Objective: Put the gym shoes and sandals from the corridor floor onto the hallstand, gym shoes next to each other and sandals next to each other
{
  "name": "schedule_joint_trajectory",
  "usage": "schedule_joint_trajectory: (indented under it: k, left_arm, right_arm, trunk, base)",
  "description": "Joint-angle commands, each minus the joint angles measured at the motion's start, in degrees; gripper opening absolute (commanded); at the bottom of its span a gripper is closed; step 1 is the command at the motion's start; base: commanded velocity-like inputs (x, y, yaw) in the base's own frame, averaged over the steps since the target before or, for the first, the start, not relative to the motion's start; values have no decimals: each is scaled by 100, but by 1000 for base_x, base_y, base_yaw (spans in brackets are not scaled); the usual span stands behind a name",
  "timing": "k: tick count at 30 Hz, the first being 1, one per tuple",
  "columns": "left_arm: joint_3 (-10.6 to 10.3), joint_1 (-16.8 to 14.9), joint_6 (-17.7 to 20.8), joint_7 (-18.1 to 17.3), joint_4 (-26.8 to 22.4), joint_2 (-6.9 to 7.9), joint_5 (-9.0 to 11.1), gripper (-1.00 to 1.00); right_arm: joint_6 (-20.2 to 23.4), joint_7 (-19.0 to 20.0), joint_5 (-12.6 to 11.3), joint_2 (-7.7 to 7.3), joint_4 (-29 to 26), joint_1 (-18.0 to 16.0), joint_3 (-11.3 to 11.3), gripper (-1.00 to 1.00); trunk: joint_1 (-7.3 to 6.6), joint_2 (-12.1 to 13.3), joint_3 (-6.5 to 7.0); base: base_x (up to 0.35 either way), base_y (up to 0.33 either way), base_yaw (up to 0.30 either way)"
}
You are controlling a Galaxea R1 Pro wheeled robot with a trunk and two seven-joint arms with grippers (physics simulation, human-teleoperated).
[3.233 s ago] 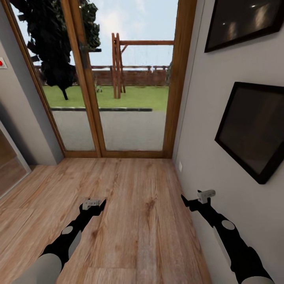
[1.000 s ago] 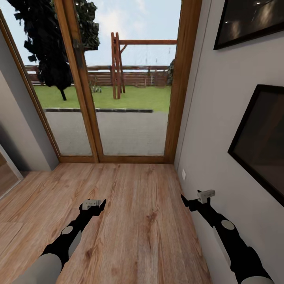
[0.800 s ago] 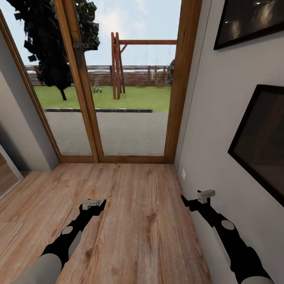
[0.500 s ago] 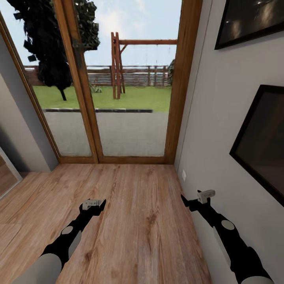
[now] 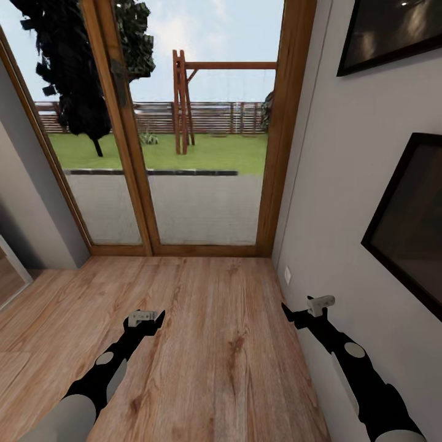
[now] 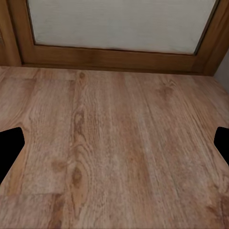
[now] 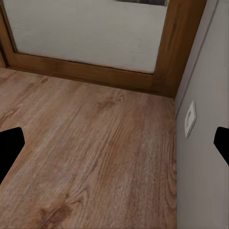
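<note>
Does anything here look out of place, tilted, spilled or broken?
Nothing stands out. The wood floor has no spill or damage, the glass door looks whole, and both dark frames hang flat on the wall. The left gripper and right gripper hold nothing.

The right gripper (image 7: 114, 143) holds its two dark fingertips (image 7: 9, 145) wide apart, one at each edge of the picture, with nothing between them. Below and ahead of the gripper lies the corridor floor (image 7: 90, 162), light brown wood-grain planks running away from the tool. Well ahead, the planks end at a glazed door (image 7: 86, 33) whose wooden frame (image 7: 95, 74) meets the floor; the glass above it looks pale and blurred. Beside the far fingertip stands a light grey wall (image 7: 205, 157), touching the floor along its base. On that wall, just ahead of the fingertip and low down, sits a small white wall socket (image 7: 190, 118).
</note>
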Motion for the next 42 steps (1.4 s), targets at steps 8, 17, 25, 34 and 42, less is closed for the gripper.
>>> schedule_joint_trajectory:
  k: [8,17,25,34,42]
  left_arm:
    - [48,-5,-14,-51,6,-8,-26,100]
    - [50,-5,-14,-51,9,-12,-26,100]
    - [55,-5,-14,-51,11,-13,-26,100]
    - [58,-5,-9,-51,12,-14,-26,100]
    - [63,-5,-13,-51,12,-14,-26,100]
  right_arm:
    - [-11,34,30,8,0,0,-14,100]
    - [-11,34,30,9,0,-1,-14,100]
    - [-11,34,30,9,0,0,-14,100]
    - [-11,34,30,10,0,-1,-14,100]
    - [-11,34,30,10,0,0,-14,100]
  trunk:
    - [-1,-2,-5]
    - [-1,-2,-5]
    - [-1,-2,-5]
    - [-1,-2,-5]
    - [-1,-2,-5]
  base:
    - [83,0,0]
    - [42,0,0]
    - [55,0,0]
    - [166,0,0]
    - [51,0,0]
